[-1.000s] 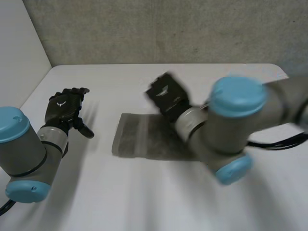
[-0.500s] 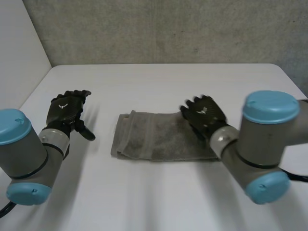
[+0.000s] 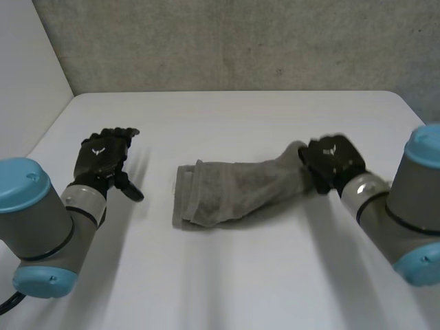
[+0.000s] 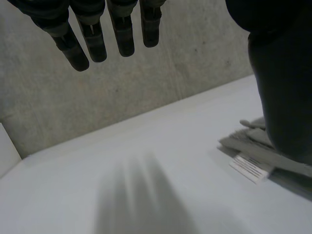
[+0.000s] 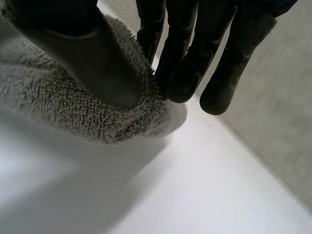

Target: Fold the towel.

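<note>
1. Covering the right end of the towel [image 3: 230, 194] in the head view, the right hand [image 3: 331, 161] hides how that end is gathered.
2. From the right wrist view the grip is plain: the thumb [image 5: 97, 58] presses down on the towel's fluffy end and the fingers [image 5: 178, 61] curl against it from the other side, pinching the cloth. That end is lifted off the table [image 3: 240, 113].
3. The rest of the towel lies rumpled across the middle of the table, its left end in loose folds.
4. In the left wrist view the left hand's own thumb cuts off part of the towel. A white label [image 4: 250, 167] shows at the cloth's edge, its print too small to read.
5. The left hand [image 3: 103, 155] hovers above bare table well apart from the towel, fingers straight and spread, holding nothing.
</note>
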Robot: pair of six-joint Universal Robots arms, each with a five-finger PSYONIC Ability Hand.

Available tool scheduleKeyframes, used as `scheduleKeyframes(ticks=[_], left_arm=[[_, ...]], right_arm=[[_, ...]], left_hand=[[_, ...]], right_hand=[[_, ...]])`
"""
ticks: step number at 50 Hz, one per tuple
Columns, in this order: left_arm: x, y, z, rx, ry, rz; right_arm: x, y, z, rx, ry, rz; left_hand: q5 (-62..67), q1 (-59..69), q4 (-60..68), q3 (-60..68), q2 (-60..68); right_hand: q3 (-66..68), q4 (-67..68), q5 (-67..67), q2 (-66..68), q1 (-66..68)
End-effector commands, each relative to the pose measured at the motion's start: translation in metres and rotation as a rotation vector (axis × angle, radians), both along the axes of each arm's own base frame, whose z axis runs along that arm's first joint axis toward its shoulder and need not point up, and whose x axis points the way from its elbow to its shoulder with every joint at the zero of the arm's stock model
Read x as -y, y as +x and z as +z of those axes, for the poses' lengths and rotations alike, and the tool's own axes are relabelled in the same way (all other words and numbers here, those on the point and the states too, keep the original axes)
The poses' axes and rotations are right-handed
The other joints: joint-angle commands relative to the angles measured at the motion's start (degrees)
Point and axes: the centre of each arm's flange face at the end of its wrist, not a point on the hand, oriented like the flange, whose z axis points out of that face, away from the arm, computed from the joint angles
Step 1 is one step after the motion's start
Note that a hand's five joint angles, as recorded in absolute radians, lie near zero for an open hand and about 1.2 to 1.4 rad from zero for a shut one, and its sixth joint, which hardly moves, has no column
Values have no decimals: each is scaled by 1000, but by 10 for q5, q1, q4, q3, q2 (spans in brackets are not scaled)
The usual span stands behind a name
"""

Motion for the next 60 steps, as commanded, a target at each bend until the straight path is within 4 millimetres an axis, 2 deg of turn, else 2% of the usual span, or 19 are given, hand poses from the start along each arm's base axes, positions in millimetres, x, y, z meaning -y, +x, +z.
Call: scheduleKeyframes(ticks=[1,3,4,6,9,12,13,14,15,20,23,29,34,36,37,39,42,51,60], left_arm=[[5,-2,44,-56,-122,-1],[7,-2,59,-76,-164,2],[7,-2,59,-76,-165,2],[9,-2,74,-112,-202,1],[13,-4,94,-176,-239,1],[18,-6,108,-230,-258,-7],[19,-7,111,-247,-249,-10],[19,-7,111,-247,-249,-10],[20,-7,113,-256,-243,-9],[21,-8,113,-259,-227,-11],[20,-20,106,-260,-206,-40],[15,-48,83,-244,-142,-107],[9,-64,50,-200,-40,-142],[-1,-74,22,-153,42,-167],[-1,-74,22,-153,43,-167],[-6,-77,-3,-114,120,-175],[-12,-76,-22,-56,182,-177],[-18,-73,-40,82,211,-191],[-18,-74,-24,66,178,-196]], right_arm=[[-30,67,36,54,-109,232],[-51,109,26,61,-109,375],[-51,109,26,61,-109,375],[-68,138,15,62,-101,470],[-81,156,-2,48,-64,514],[-84,160,-9,40,-47,520],[-86,162,-14,33,-31,510],[-86,162,-14,33,-31,510],[-84,159,-14,33,-25,466],[-74,146,-3,108,23,305],[-66,123,33,225,34,207],[-44,95,40,284,75,132],[-41,88,26,262,147,139],[-37,87,18,250,167,131],[-37,87,18,250,167,131],[-29,88,-10,218,221,115],[-26,91,-31,194,257,108],[-20,95,-68,172,345,87],[-19,96,-54,209,340,81]], left_hand=[[-123,-47,-50,-38,-49],[-123,-47,-50,-38,-49],[-123,-47,-50,-38,-49],[-123,-47,-50,-38,-49],[-120,-43,-47,-35,-45],[-115,-38,-42,-30,-40],[-115,-38,-42,-30,-40],[-115,-38,-42,-30,-40],[-117,-40,-44,-31,-42],[-117,-40,-44,-31,-42],[-115,-38,-42,-30,-40],[-112,-35,-39,-26,-37],[-112,-35,-39,-26,-37],[-113,-37,-40,-28,-39],[-113,-37,-40,-28,-39],[-112,-35,-39,-26,-37],[-113,-37,-40,-28,-39],[-115,-38,-42,-30,-40],[-118,-42,-45,-33,-44]], right_hand=[[39,34,53,87,81],[39,34,53,87,81],[39,34,53,87,81],[39,34,53,87,81],[39,34,53,87,81],[-90,-95,-76,-42,-48],[-403,-408,-389,-355,-361],[-407,-411,-392,-358,-364],[-590,-594,-575,-541,-547],[-661,-666,-647,-613,-619],[-661,-666,-647,-613,-619],[-661,-666,-647,-613,-619],[-661,-666,-647,-613,-619],[-661,-666,-647,-613,-619],[-661,-666,-647,-613,-619],[-661,-666,-647,-613,-619],[-661,-666,-647,-613,-619],[-661,-666,-647,-613,-619],[-661,-666,-647,-613,-619]])
